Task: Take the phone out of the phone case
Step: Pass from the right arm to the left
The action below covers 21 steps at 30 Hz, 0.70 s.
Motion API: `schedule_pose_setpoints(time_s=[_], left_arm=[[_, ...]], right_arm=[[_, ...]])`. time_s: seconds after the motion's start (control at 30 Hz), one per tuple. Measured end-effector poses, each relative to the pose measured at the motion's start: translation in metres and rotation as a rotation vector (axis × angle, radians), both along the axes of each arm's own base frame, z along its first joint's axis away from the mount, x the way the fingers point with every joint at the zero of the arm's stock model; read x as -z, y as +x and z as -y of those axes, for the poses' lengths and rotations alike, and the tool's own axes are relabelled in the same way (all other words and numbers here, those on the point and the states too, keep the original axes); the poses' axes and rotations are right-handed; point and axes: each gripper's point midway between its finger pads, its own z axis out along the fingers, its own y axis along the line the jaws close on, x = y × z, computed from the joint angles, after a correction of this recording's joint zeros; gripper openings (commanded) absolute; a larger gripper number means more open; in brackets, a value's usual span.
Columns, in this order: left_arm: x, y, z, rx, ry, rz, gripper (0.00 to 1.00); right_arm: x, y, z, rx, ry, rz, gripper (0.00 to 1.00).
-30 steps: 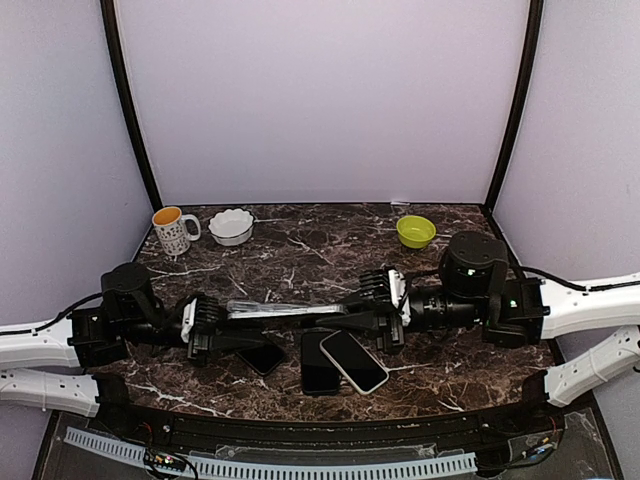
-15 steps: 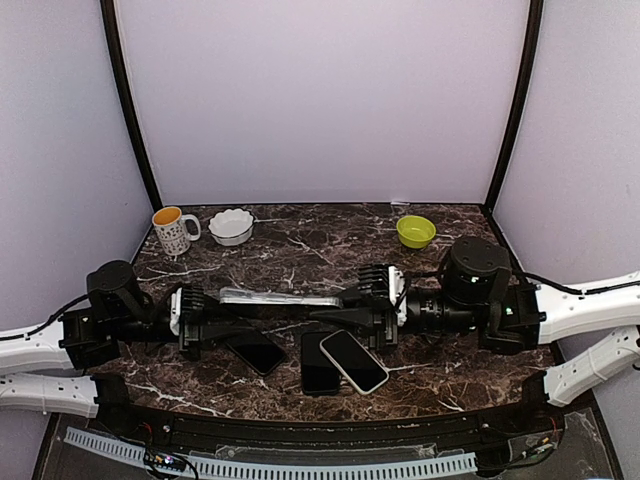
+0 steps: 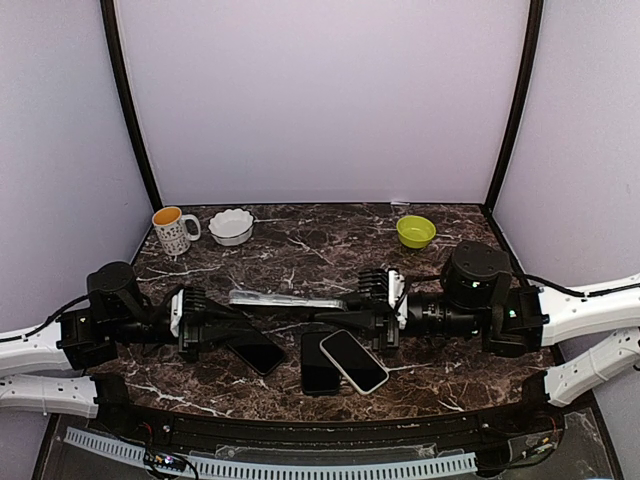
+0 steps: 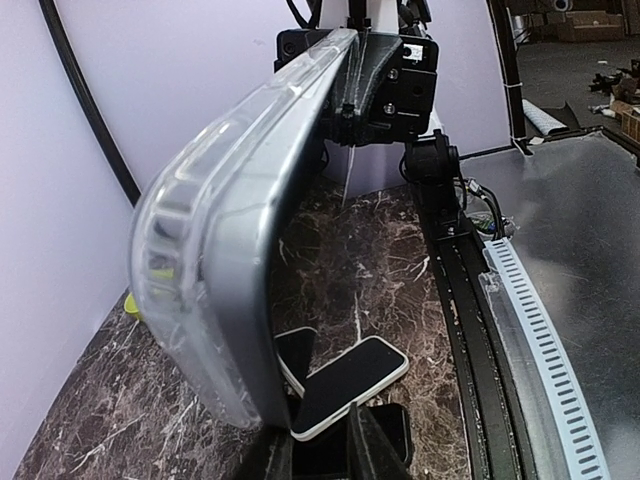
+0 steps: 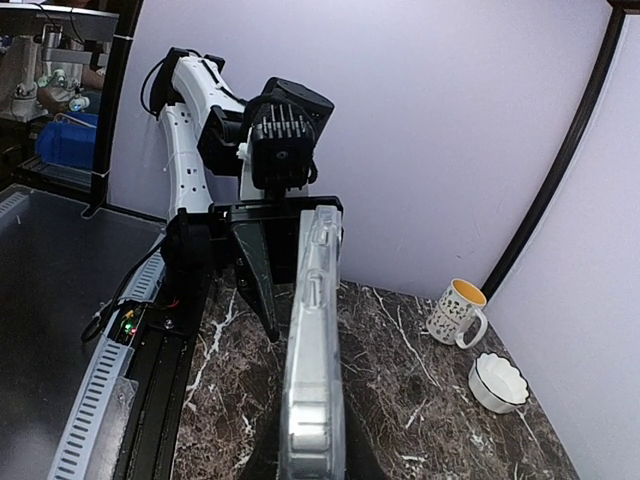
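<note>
Phone case [image 3: 285,299] edge-on — ends hidden, contents unclear

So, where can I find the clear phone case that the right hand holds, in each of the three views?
Top external: phone case in the middle, held by right hand only.
Left wrist: phone case large, left of centre, reaching up to the top.
Right wrist: phone case edge-on, bottom centre.
Shared landmark: the marble table, in all three.

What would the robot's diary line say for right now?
left gripper: part open, empty | right gripper: shut on one end of phone case | phone case: held in the air | three phones: lying below it
</note>
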Motion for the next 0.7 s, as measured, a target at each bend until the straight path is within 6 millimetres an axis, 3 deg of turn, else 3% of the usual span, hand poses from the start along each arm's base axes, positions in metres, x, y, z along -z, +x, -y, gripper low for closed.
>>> schedule_pose_setpoints(time_s=[0.7], left_arm=[[0.011, -0.002, -0.001, 0.012, 0.033, -0.031, 0.23]], right_arm=[[0.013, -0.001, 0.002, 0.000, -0.059, 0.035, 0.00]])
